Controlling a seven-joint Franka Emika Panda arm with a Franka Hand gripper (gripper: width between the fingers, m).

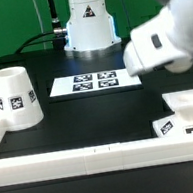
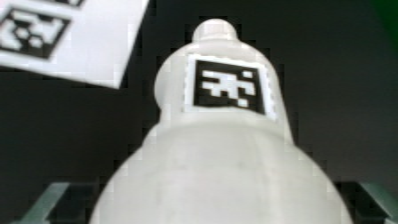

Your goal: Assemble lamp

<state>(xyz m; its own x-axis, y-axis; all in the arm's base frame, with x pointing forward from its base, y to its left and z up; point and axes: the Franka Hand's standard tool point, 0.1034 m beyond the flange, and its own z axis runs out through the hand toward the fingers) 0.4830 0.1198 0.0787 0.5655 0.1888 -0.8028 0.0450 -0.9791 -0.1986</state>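
In the wrist view the white bulb fills the picture, its stem end with a square tag pointing away from the camera. Its wide rounded body sits between my gripper's two fingers, whose dim edges show on either side; the gripper looks shut on it. In the exterior view my arm's white hand is blurred, high at the exterior view's right, and the bulb can be made out there. The cone shade stands at the exterior view's left. The square base sits at the exterior view's right near the rail.
The marker board lies mid-table, and a corner of it shows in the wrist view. A long white rail runs along the front and turns back beside the shade. The robot's pedestal stands behind the board.
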